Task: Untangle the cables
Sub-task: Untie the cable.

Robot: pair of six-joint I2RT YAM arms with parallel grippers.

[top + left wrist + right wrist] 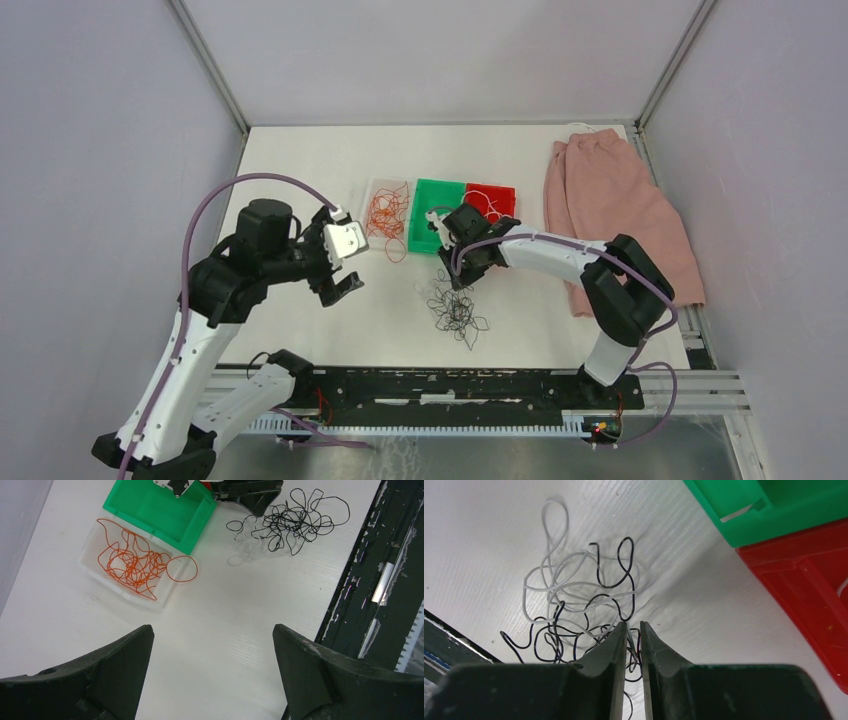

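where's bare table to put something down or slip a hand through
Bare table runs along the far edge behind the trays and into the far-left corner. Another free patch lies between the black and white cables and the pink cloth, beside the right arm. Crowded mid-table: trays, cables, left gripper, right gripper.

Left arm (185, 350): rises from its base at the near left, elbow bent, forearm reaching inward to the right.
Left gripper (212, 630): held above the worktop (540, 330), jaws spread wide.
Right arm (545, 252): folded at the elbow on the right, forearm stretched left toward the middle.
Right gripper (633, 626): tipped down at the worktop, jaws drawn almost together, a thin slit between them.
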